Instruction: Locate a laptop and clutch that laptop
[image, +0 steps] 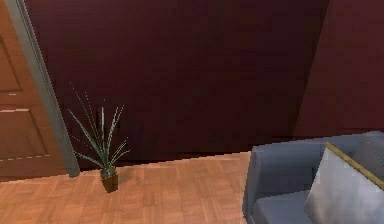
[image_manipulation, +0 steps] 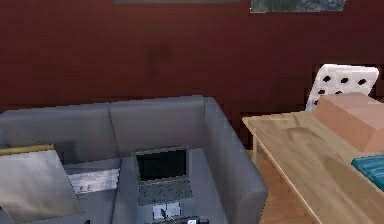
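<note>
Forward view, from left: brown door (image: 18, 100) standing at edge; spiky potted plant (image: 103, 150) sitting on wooden floor (image: 180, 195) against dark red wall (image: 200, 70); grey-blue sofa (image: 285, 175) showing at right, pale cushion (image: 345, 190) leaning on it. Arm side view: papers (image_manipulation: 95, 180) lying on left seat; laptop (image_manipulation: 163, 175) sitting open on sofa seat, near middle, screen facing camera; wooden table (image_manipulation: 300, 150) standing just right of sofa, pinkish box (image_manipulation: 355, 118) resting on it, white dotted chair (image_manipulation: 345, 82) behind; claw state: cannot tell.
</note>
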